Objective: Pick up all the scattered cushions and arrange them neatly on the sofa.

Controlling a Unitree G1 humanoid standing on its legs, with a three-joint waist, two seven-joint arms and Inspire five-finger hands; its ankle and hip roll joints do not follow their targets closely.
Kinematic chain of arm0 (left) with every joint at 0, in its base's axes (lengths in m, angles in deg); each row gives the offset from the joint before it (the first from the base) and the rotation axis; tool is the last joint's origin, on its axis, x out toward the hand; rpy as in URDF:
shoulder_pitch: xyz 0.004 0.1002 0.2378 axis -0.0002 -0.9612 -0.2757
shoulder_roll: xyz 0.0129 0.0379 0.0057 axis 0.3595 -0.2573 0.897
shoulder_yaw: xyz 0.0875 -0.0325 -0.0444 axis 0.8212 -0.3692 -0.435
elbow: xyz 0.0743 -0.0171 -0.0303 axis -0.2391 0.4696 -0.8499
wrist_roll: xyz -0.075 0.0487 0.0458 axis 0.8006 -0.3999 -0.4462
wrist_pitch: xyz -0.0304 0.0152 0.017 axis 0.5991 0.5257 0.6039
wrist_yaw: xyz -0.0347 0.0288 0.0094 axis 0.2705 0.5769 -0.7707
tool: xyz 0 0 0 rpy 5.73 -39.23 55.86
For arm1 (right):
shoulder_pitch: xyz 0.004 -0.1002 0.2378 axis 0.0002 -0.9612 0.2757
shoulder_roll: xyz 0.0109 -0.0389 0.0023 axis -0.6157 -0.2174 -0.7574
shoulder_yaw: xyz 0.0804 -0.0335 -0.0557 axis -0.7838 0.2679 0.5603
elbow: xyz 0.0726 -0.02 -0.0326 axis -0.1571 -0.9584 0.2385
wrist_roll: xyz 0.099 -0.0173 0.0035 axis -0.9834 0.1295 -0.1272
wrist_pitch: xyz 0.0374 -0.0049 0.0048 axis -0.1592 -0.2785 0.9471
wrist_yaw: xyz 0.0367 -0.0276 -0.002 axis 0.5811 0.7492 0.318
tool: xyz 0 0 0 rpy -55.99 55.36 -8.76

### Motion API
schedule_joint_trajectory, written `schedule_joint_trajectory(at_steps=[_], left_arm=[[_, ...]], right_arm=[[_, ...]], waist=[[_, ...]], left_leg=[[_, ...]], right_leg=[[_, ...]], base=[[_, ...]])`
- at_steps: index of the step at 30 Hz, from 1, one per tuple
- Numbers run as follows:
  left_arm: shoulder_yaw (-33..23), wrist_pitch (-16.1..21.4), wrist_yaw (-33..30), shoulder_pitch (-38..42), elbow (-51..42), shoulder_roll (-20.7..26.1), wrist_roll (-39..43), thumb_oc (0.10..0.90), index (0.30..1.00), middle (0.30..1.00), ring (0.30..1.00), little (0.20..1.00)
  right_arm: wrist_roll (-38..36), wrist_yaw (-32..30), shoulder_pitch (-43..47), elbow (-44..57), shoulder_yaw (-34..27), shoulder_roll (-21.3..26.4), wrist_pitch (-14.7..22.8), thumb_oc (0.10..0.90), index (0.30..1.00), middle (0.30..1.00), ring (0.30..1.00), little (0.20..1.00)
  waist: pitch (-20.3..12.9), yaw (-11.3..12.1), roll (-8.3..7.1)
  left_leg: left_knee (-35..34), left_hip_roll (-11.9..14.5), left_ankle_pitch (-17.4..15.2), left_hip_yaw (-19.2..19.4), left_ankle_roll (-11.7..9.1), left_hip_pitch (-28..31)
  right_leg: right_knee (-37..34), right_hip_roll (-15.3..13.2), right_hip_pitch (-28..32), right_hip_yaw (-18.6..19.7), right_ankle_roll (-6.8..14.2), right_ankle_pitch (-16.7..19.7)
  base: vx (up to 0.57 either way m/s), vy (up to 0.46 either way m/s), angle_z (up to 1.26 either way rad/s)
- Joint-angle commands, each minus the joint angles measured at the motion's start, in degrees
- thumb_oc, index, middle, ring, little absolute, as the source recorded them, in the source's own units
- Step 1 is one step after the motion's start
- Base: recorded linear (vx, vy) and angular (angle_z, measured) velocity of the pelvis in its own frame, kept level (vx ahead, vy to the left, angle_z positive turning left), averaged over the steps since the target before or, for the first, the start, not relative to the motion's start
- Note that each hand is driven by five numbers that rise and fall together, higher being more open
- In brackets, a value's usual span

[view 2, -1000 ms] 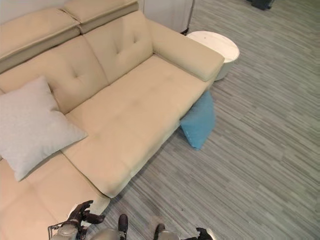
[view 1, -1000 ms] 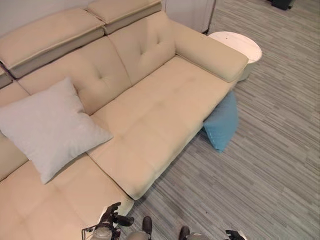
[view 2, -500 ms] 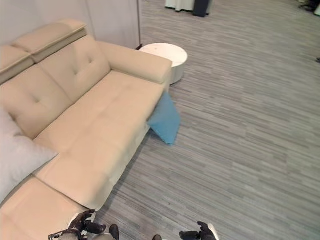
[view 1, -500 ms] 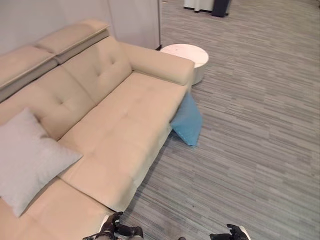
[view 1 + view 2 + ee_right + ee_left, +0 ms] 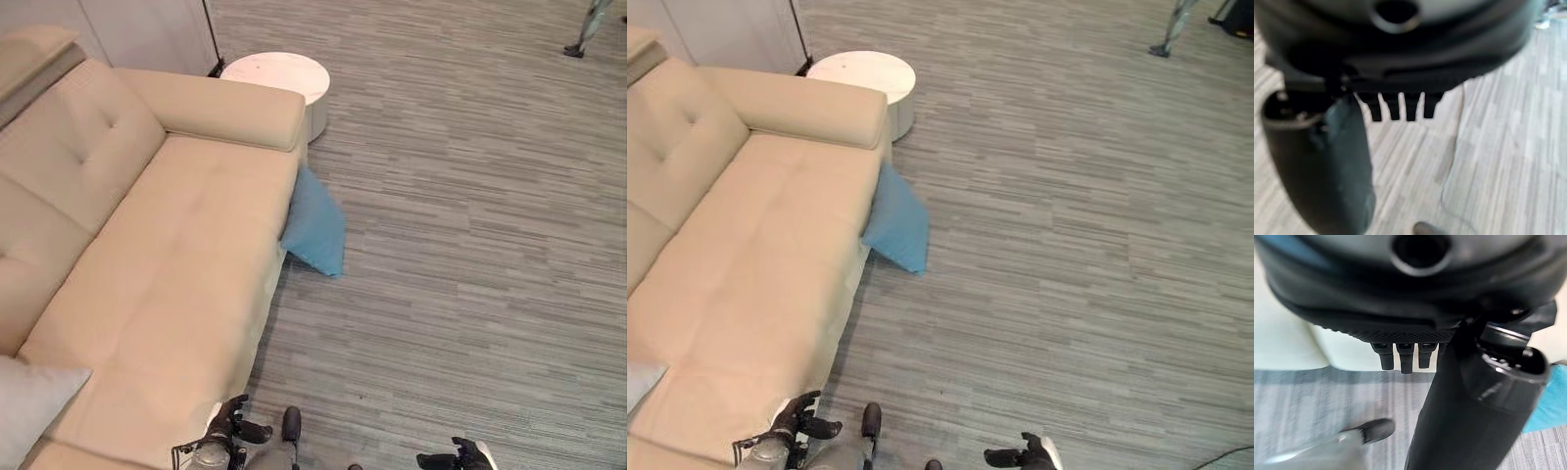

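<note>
Leaning half-hidden against sofa (image 5: 167,255): blue cushion (image 5: 315,225); both hands (image 5: 232,423) (image 5: 460,456) loosely spread, empty.

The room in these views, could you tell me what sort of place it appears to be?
Probably a lounge or sitting area: a beige sofa stands on striped grey flooring, with a round white side table by its arm and a blue cushion on the floor.

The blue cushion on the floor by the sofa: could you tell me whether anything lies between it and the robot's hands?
Nothing visible does. The blue fabric cushion leans against the beige sofa below its armrest, and only bare grey striped floor lies between it and the left hand and right hand, both empty.
</note>
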Motion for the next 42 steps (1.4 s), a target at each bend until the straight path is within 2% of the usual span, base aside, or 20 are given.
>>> schedule_joint_trajectory(at_steps=[1,4,5,7,8,10,12,14,16,19,21,24,27,30,33,34,36,39,40,42], left_arm=[[-0.88,1.34,-0.88,1.68,-0.9,1.51,-1.04,0.8,0.9,0.9,0.9,0.9],[-1.31,1.44,-1.05,1.73,0.22,1.23,-1.26,0.8,0.9,0.9,0.9,0.9],[-1.56,1.55,-1.62,1.78,0.5,0.81,-1.28,0.8,0.9,0.9,0.9,0.9],[-1.58,1.7,-1.9,1.78,0.55,0.66,-1.3,0.8,0.9,0.9,0.9,0.9],[-1.56,2.01,-2.66,1.96,0.41,0.47,-1.14,0.8,0.9,0.9,0.9,0.9],[-1.83,2.16,-3.15,2.15,0.45,0.43,-0.75,0.8,0.9,0.9,0.9,0.9],[-1.75,2.15,-3.9,1.28,0.56,-0.41,0.4,0.8,0.9,0.9,0.9,0.9],[-1.72,2.39,-3.92,1.05,0.37,-0.83,1.45,0.8,0.9,0.9,0.9,0.9],[-1.31,2.72,-3.56,1.34,-0.29,-0.76,2.09,0.8,0.9,0.9,0.9,0.9],[-0.64,2.76,-3.56,2.06,-2.56,-0.58,3.69,0.8,0.9,0.9,0.9,0.9],[-0.67,2.4,-3.63,1.91,-2.47,-0.57,3.57,0.8,0.9,0.9,0.9,0.9],[-0.23,2.02,-3.82,1.77,-1.72,-1.17,3.07,0.8,0.9,0.9,0.9,0.9],[0.24,1.89,-3.75,1.44,-1.46,-1.61,2.51,0.8,0.9,0.9,0.9,0.9],[-0.19,1.52,-3.98,0.64,-1.06,-1.89,1.94,0.8,0.9,0.9,0.9,0.9],[-0.4,1.6,-4.12,0.39,-0.89,-1.79,2.0,0.8,0.9,0.9,0.9,0.9],[-1.12,1.56,-4.07,-0.4,-0.45,-1.72,2.55,0.8,0.9,0.9,0.9,0.9],[-1.93,1.65,-2.6,-1.41,-0.04,-1.67,1.98,0.8,0.9,0.9,0.9,0.9],[-2.5,1.43,-2.06,-1.95,0.4,-1.6,1.51,0.8,0.9,0.9,0.9,0.9],[-2.71,1.32,-1.91,-1.8,-0.07,-1.13,1.41,0.8,0.9,0.9,0.9,0.9],[-3.06,1.25,-1.98,-1.69,-0.61,-0.56,1.8,0.8,0.9,0.9,0.9,0.9]], right_arm=[[1.62,-1.42,1.72,2.44,1.02,2.65,0.53,0.8,0.9,0.9,0.9,0.9],[3.35,-1.41,1.03,4.45,2.35,1.83,0.61,0.8,0.9,0.9,0.9,0.9],[4.71,-2.08,0.44,6.15,2.9,1.2,0.55,0.8,0.9,0.9,0.9,0.9],[4.96,-2.24,0.05,7.0,3.02,1.01,0.5,0.8,0.9,0.9,0.9,0.9],[5.92,-2.56,-0.89,9.25,3.51,0.61,0.57,0.8,0.9,0.9,0.9,0.9],[7.02,-2.78,-1.9,10.61,4.2,0.54,0.72,0.8,0.9,0.9,0.9,0.9],[7.69,-2.97,-2.57,11.76,4.92,0.11,0.8,0.8,0.9,0.9,0.9,0.9],[7.62,-3.14,-2.53,12.38,4.84,0.2,1.14,0.8,0.9,0.9,0.9,0.9],[6.87,-3.45,-2.24,12.9,4.38,0.6,1.55,0.8,0.9,0.9,0.9,0.9],[5.87,-4.45,-1.69,14.0,4.24,1.65,1.67,0.8,0.9,0.9,0.9,0.9],[6.19,-4.67,-2.13,14.13,4.19,2.18,1.47,0.8,0.9,0.9,0.9,0.9],[6.25,-5.02,-2.31,13.71,4.29,2.42,1.47,0.8,0.9,0.9,0.9,0.9],[6.24,-5.53,-2.55,12.97,4.46,2.38,1.51,0.8,0.9,0.9,0.9,0.9],[6.3,-6.01,-2.79,12.15,4.82,1.53,1.03,0.8,0.9,0.9,0.9,0.9],[6.34,-6.07,-2.66,11.59,4.98,1.35,0.87,0.8,0.9,0.9,0.9,0.9],[6.96,-5.68,-2.52,11.2,5.23,0.87,0.65,0.8,0.9,0.9,0.9,0.9],[5.33,-5.09,-0.16,7.17,3.99,4.1,1.74,0.8,0.9,0.9,0.9,0.9],[5.65,-3.48,-0.67,6.4,4.28,3.48,1.79,0.8,0.9,0.9,0.9,0.9],[6.17,-3.12,-0.58,6.25,4.58,2.85,1.64,0.8,0.9,0.9,0.9,0.9],[6.6,-2.53,0.05,5.96,4.66,2.76,1.3,0.8,0.9,0.9,0.9,0.9]], waist=[[-0.21,0.98,0.99],[0.27,0.19,1.81],[0.67,-0.84,2.05],[1.05,-1.49,2.14],[1.65,-3.03,2.29],[1.67,-3.97,2.23],[0.5,-4.28,2.27],[0.19,-4.16,2.54],[1.14,-3.51,1.95],[3.68,-1.82,0.6],[4.02,-1.25,0.1],[3.55,-0.68,-0.24],[3.14,-0.68,-0.31],[2.26,-0.01,0.83],[2.26,0.36,0.78],[1.29,0.88,0.6],[0.59,2.65,-0.35],[0.03,3.46,-1.51],[-0.72,3.99,-1.94],[-0.5,3.71,-1.61]], left_leg=[[6.43,1.26,-10.91,-0.8,-1.46,0.06],[4.4,1.7,-12.46,-0.11,-2.07,3.54],[4.39,1.53,-13.43,-0.61,-2.42,5.03],[4.68,1.54,-14.05,-1.0,-2.63,5.8],[5.25,1.45,-15.5,-1.95,-2.93,7.61],[5.8,1.55,-17.46,-2.41,-3.2,9.32],[6.63,2.84,-18.62,-3.25,-4.22,10.9],[11.43,4.37,-16.27,-3.51,-6.05,9.37],[22.01,6.34,-10.43,-2.76,-7.82,3.29],[35.82,7.44,-7.35,-2.67,-6.89,-4.83],[37.05,8.36,-7.5,-1.33,-6.61,-6.73],[30.7,6.92,-10.63,0.63,-6.02,-9.22],[24.66,6.37,-10.81,3.19,-6.16,-10.12],[13.95,4.36,-4.73,6.58,-7.22,-12.13],[13.9,4.11,-4.14,7.07,-7.35,-12.77],[11.65,3.99,-4.95,7.65,-6.36,-11.06],[12.56,2.57,-5.67,5.49,-5.87,-10.48],[12.51,2.05,-7.13,5.97,-5.1,-9.19],[11.77,1.37,-8.67,6.21,-3.76,-7.56],[10.85,0.73,-10.0,6.1,-2.28,-5.27]], right_leg=[[11.15,-4.32,-7.94,-10.13,3.05,8.45],[0.68,-6.93,-9.79,-14.88,1.1,8.01],[-3.93,-6.9,-12.01,-13.98,1.57,10.08],[-5.68,-6.54,-12.84,-12.89,1.87,11.16],[-7.32,-5.96,-14.82,-9.77,2.45,12.66],[-6.39,-5.96,-15.39,-8.25,2.52,12.71],[-4.78,-5.58,-14.58,-8.95,1.01,11.74],[-5.16,-4.26,-12.79,-9.68,-0.6,10.09],[-6.37,-2.91,-9.98,-10.21,-2.87,8.7],[-7.01,-1.61,-7.31,-10.24,-5.78,6.62],[-7.25,-1.0,-5.87,-10.44,-6.51,5.04],[-8.47,-0.23,-3.51,-11.0,-5.99,3.37],[-9.62,0.29,-1.96,-12.17,-5.25,2.34],[-11.76,3.48,1.87,-12.04,-4.52,1.41],[-11.95,3.84,2.65,-12.02,-4.41,1.15],[-11.82,4.28,3.37,-11.53,-4.08,0.67],[-11.31,4.02,4.34,-11.16,-3.63,0.21],[-10.21,3.38,4.85,-10.7,-2.61,0.04],[-5.41,2.05,3.89,-11.14,-1.29,0.17],[3.74,-0.63,-0.32,-11.88,1.9,4.36]], base=[[0.31,0.058,-0.12],[0.37,-0.053,-0.2],[0.25,-0.07,-0.28],[0.28,-0.095,-0.18],[0.39,-0.157,0.07],[0.42,-0.217,0.39],[0.42,-0.294,0.26],[0.24,-0.299,0.0],[0.12,-0.326,0.04],[0.09,-0.294,0.09],[0.19,-0.203,0.02],[0.25,-0.117,0.21],[0.22,-0.058,0.24],[0.31,-0.029,0.31],[0.18,0.015,0.01],[0.4,0.06,-0.18],[0.33,0.047,-0.14],[0.2,0.06,-0.11],[0.18,0.111,-0.14],[0.18,0.153,-0.14]])
